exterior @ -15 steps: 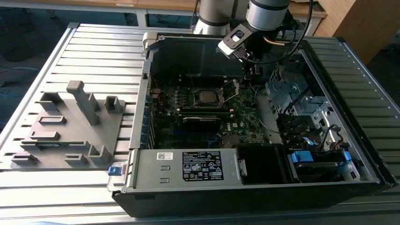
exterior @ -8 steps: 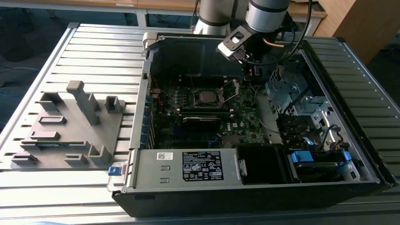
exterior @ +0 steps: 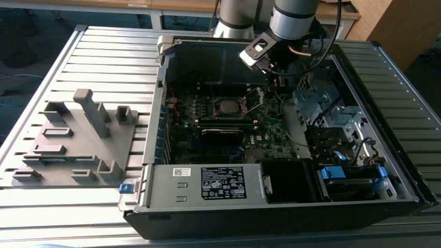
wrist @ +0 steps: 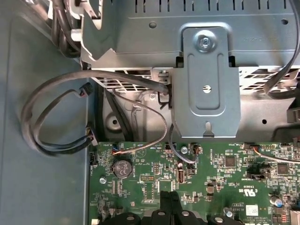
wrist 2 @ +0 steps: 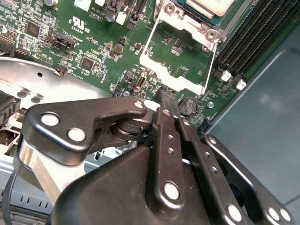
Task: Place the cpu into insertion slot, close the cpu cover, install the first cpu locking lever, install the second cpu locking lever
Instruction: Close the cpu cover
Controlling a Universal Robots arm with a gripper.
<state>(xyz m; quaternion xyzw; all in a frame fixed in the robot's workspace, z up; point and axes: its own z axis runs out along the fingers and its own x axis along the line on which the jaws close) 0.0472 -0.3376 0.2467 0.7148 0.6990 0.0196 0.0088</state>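
One slatted metal table (exterior: 103,46) fills the exterior view, carrying one open black computer case (exterior: 276,223) with its side panel off. One grey robot arm drops from the upper centre of that view into the case, wrist pitched down toward the board. Its black gripper (exterior: 273,85) hangs low over the green motherboard (exterior: 269,137), just beside the socket on the exterior view's right. In both wrist views the two fingers (wrist: 165,204) lie pressed together with nothing visibly between them. In the second wrist view the gripper (wrist 2: 164,97) has its tip at the free edge of the cpu cover (wrist 2: 161,70); whether it touches cannot be told.

One grey moulded fixture (exterior: 76,144), studded with blocks and posts, lies on the table at the exterior view's left.

At the middle of the board sits the insertion slot (exterior: 215,103), a square socket with a thin metal rim. One cpu (exterior: 227,106), flat, square and silvery, is already seated inside it. The cover (exterior: 253,101), a thin silvery frame with a large window, stands raised and tilted off the socket, not closed. One round coin battery (wrist: 123,167) lies on the board near the fingertips.
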